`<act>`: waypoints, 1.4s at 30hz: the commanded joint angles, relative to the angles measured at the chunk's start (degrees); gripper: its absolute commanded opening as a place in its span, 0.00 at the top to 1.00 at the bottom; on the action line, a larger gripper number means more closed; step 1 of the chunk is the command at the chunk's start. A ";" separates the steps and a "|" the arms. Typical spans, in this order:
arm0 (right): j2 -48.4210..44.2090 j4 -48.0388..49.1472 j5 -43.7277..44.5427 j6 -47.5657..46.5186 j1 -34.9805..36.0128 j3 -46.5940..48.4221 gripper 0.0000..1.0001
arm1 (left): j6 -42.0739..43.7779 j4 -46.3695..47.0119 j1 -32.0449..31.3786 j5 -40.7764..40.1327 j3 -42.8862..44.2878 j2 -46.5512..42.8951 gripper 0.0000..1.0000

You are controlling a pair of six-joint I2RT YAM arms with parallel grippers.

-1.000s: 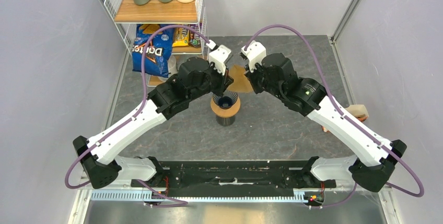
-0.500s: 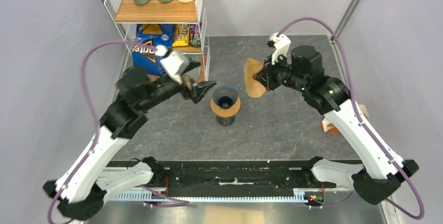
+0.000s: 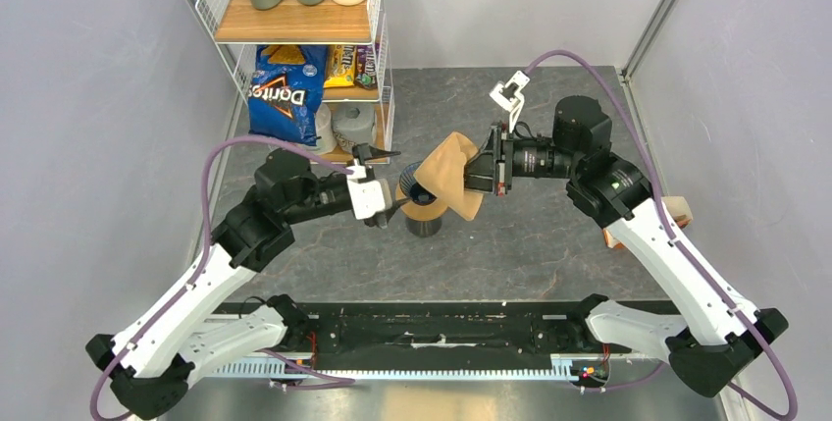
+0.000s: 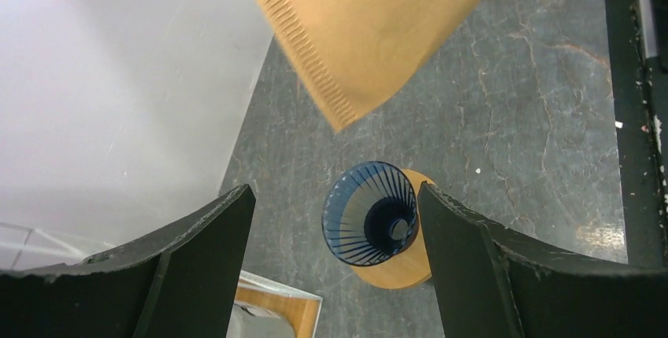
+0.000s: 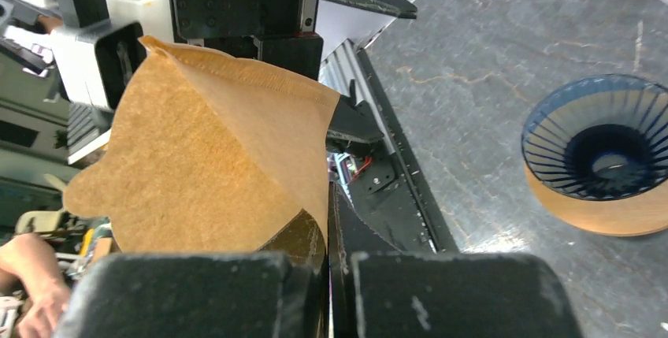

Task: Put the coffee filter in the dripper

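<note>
The coffee filter (image 3: 448, 174), a light-brown paper fan, hangs tilted over the dripper (image 3: 419, 191) and hides part of it from above. My right gripper (image 3: 485, 168) is shut on the filter's right edge; in the right wrist view the coffee filter (image 5: 205, 172) spreads up from my right gripper (image 5: 327, 253). The dripper (image 4: 370, 224), a dark blue ribbed cone, sits in a tan wooden ring (image 4: 398, 269) on a dark cup (image 3: 424, 228). My left gripper (image 4: 335, 192) stands open just left of the cone, holding nothing, with the filter (image 4: 370, 31) to its right.
A wire shelf (image 3: 221, 24) stands at the back left with a Doritos bag (image 3: 285, 97) and bottles on it. An orange-and-white holder (image 3: 675, 213) lies at the right edge of the grey table (image 3: 549, 244), behind the right arm.
My left gripper let go of the filter, opened, swung left, then came back beside the dripper. The right gripper carried the filter right and back, then over the dripper.
</note>
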 commanded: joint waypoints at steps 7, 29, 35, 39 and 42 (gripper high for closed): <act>0.19 6.55 -4.95 4.76 -0.21 -2.71 1.00 | 9.98 0.21 -8.42 -6.07 3.44 2.94 0.23; 0.89 0.81 0.60 1.27 -0.14 -1.49 1.00 | 9.39 -1.74 -11.76 -10.63 6.51 5.88 0.82; 0.81 0.62 0.84 1.26 -0.19 -1.36 1.00 | 7.82 -1.32 -11.76 -12.08 4.68 4.68 0.46; 0.99 0.74 1.19 2.28 -0.19 -1.72 1.00 | 7.85 -1.02 -11.76 -12.11 4.09 4.43 0.12; 1.24 1.28 1.64 3.89 -0.24 -2.49 1.00 | 8.45 -0.83 -12.01 -12.01 4.26 4.74 0.11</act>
